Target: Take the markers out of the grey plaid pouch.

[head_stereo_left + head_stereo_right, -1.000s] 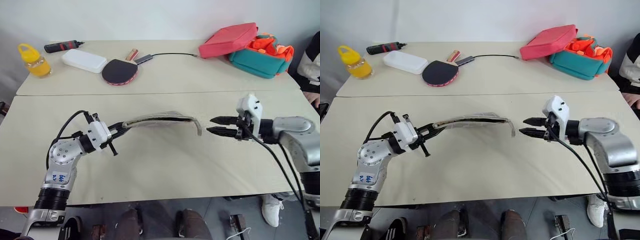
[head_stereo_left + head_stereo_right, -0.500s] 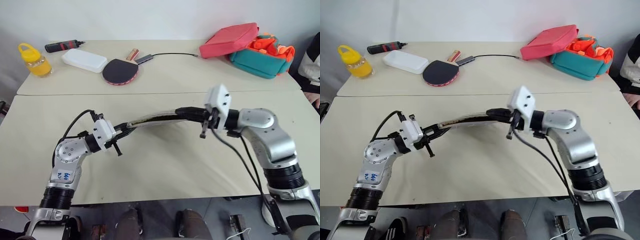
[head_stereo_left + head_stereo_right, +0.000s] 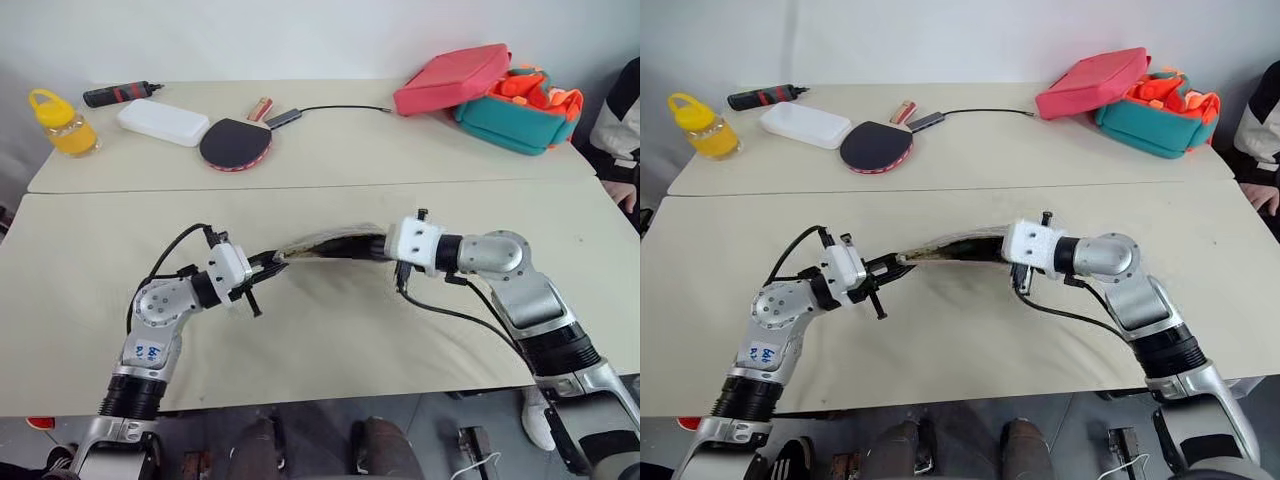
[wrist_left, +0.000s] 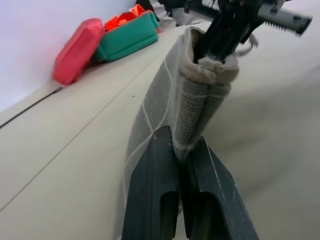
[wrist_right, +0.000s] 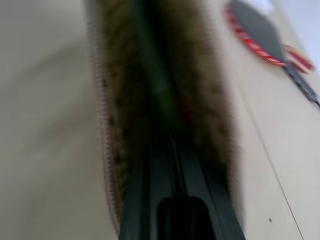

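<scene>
Grey pouch (image 4: pixel 165 100) with thin white grid lines — pink-red case (image 3: pixel 452 78), teal case (image 3: pixel 515 122), yellow bottle (image 3: pixel 60 125).

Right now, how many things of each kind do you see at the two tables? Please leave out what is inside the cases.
Pouches and cases: 3 (grey plaid pouch, pink-red case, teal case)
Bottles: 1 (yellow bottle)
Paddles: 1 (black paddle)
Boxes: 1 (white box)
Cylinders: 1 (black cylinder with a red band)
Cables: 1 (black cable)
Total: 8
</scene>
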Robot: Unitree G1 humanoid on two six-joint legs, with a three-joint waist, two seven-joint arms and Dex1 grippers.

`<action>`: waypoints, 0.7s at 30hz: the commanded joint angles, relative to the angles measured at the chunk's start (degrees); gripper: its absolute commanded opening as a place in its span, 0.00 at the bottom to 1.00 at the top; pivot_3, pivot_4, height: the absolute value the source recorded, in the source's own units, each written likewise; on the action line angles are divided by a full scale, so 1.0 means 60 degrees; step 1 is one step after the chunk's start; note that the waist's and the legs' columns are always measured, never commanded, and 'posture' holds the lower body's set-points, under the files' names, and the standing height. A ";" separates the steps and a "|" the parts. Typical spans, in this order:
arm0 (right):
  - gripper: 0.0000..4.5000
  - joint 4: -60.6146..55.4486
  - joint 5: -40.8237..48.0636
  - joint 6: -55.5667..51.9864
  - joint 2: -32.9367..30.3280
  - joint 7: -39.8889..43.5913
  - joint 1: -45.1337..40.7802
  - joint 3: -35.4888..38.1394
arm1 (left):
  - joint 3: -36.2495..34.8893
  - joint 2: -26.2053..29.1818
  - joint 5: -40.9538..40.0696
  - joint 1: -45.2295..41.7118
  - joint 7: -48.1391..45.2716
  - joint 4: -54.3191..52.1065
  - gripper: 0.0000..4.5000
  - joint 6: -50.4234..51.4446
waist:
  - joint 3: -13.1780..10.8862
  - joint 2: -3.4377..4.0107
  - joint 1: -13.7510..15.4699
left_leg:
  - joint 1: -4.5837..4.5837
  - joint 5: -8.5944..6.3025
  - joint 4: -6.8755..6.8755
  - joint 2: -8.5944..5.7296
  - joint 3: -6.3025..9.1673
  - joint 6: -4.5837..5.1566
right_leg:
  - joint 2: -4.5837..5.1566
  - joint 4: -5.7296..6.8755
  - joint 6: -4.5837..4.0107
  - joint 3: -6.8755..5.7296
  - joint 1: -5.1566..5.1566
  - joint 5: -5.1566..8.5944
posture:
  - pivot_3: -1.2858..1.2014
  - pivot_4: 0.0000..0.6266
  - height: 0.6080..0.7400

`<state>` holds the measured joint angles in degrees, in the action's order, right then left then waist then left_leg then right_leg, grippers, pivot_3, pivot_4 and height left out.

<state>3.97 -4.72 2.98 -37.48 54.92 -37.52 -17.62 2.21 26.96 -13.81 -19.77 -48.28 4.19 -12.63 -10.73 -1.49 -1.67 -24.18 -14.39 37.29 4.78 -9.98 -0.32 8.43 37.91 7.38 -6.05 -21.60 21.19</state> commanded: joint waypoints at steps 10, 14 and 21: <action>0.91 -0.0043 -0.0418 0.0655 -0.0032 0.0281 -0.0761 0.0167 | -0.0166 -0.0356 -0.1342 -0.0119 -0.0133 -0.1320 0.00 0.1990 | 0.0000 0.0000 0.0010 | 0.0000 0.0000 0.0004 0.0001 0.0014 0.0000 | 0.0000 0.0005 0.0000 -0.0001 0.0002 0.0000 | 0.52 0.24 1.00; 0.99 -0.0485 0.0222 0.0022 0.0228 0.0508 -0.0826 0.0375 | -0.0243 -0.0378 -0.1963 -0.0149 -0.0233 -0.1507 0.00 0.3010 | 0.0000 0.0000 0.0010 | 0.0000 0.0000 0.0006 0.0002 0.0029 0.0000 | 0.0000 0.0007 0.0000 -0.0001 0.0002 0.0000 | 0.52 0.24 1.00; 0.70 -0.0829 0.0595 -0.0223 -0.0040 0.1119 -0.0704 0.0416 | -0.0348 -0.0512 -0.2675 -0.0168 -0.0257 -0.1862 0.00 0.4254 | 0.0000 0.0000 0.0037 | -0.0001 0.0000 0.0008 0.0001 0.0036 0.0000 | 0.0000 0.0003 0.0000 0.0000 0.0005 0.0000 | 0.52 0.24 1.00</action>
<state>1.13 -2.07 1.26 -36.53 61.01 -41.54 -17.01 0.99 24.69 -27.31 -19.88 -49.59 -3.96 12.05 -10.73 -1.50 -1.45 -24.19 -14.39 37.37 4.77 -9.76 -0.31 8.43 37.93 7.38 -6.05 -21.55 21.19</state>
